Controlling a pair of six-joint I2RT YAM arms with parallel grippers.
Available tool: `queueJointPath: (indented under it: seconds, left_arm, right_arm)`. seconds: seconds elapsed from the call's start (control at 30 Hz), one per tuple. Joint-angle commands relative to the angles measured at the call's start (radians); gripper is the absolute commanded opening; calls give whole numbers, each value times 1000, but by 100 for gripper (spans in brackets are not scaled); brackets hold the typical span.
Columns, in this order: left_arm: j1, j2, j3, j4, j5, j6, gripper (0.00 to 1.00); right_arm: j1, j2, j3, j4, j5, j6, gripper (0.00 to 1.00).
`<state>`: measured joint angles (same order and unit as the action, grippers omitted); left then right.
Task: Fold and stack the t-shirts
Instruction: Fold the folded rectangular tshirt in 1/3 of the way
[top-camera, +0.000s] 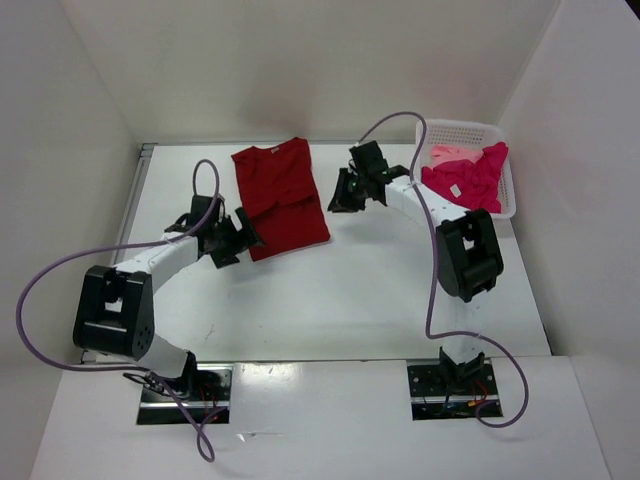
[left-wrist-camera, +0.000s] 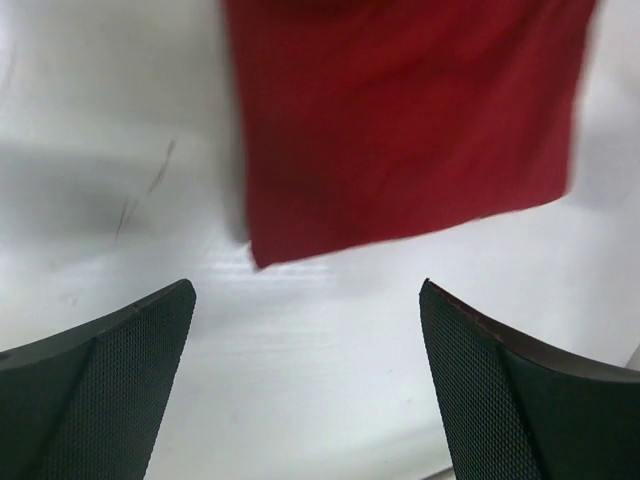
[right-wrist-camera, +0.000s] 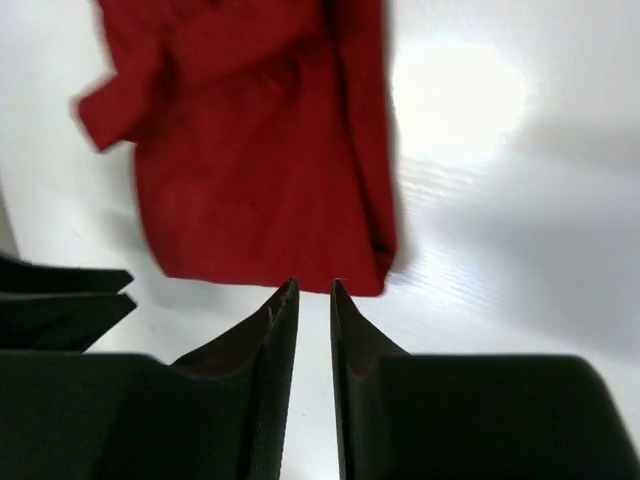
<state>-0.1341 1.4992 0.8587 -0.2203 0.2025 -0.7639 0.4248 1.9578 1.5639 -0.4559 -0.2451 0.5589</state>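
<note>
Dark red t-shirt (top-camera: 281, 198): lies folded into a tall rectangle on the far middle of the table (top-camera: 330, 300), between the two grippers.
Left gripper (left-wrist-camera: 305, 290): jaws spread wide with nothing between them; it sits just off the shirt's near left corner, and bare table shows between the fingers (left-wrist-camera: 120, 370).
Right gripper (right-wrist-camera: 313, 285): only a narrow slit between the jaws, with nothing in it; the tips are at the shirt's right edge, and I cannot tell if they touch the cloth.
Magenta t-shirt (top-camera: 470, 178): crumpled in the basket (top-camera: 505, 165) at the far right.
Pale pink t-shirt (top-camera: 450, 155): bunched beside it in the same basket.
</note>
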Motion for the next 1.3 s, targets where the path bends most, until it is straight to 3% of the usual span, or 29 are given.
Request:
queueJointPath:
  seconds: [0.0,0.1,0.2,0.3,0.43,0.57,0.73,0.9,1.1,1.17,1.23,1.27]
  left_arm:
    - [-7,30,-12,76,28,-28,100]
    - [-7,71,-12,102,28,-33,100]
    - [-7,96,-3,119,28,-38,93]
    - [-7,127,6,132,33,-38,78]
    - [-16,145,16,141,36,-38,66]
    - [-16,156,16,138,5,-38,52]
    - [-16,132,5,137,-9,-38,29]
    - [-16,45,-30,98,-6,-28,14]
    - [-16,-201,-187,-38,76,-8,12]
    - [-16,-338,-237,-115,84,-8,19]
    - [-25,-443,-237,-165,103,-17,37]
    - [-25,-444,-212,-183,116,-17,41]
  right_arm:
    - [-6,24,-94,83,-15,-14,44]
    - [-6,75,-94,88,-61,-24,58]
    - [-6,117,-90,101,-97,-24,59]
    - [-6,133,-91,129,-122,5,49]
    - [-2,154,-99,162,-161,25,39]
    - [18,135,-125,169,-127,54,3]
    - [45,-17,-304,160,-51,110,1]
    - [84,-176,-534,151,-30,153,1]
    - [189,-421,-746,131,3,249,1]
    - [198,-511,-788,95,37,269,12]
    - [198,-588,-787,48,85,269,32]
    - [198,-603,-768,33,96,260,36]
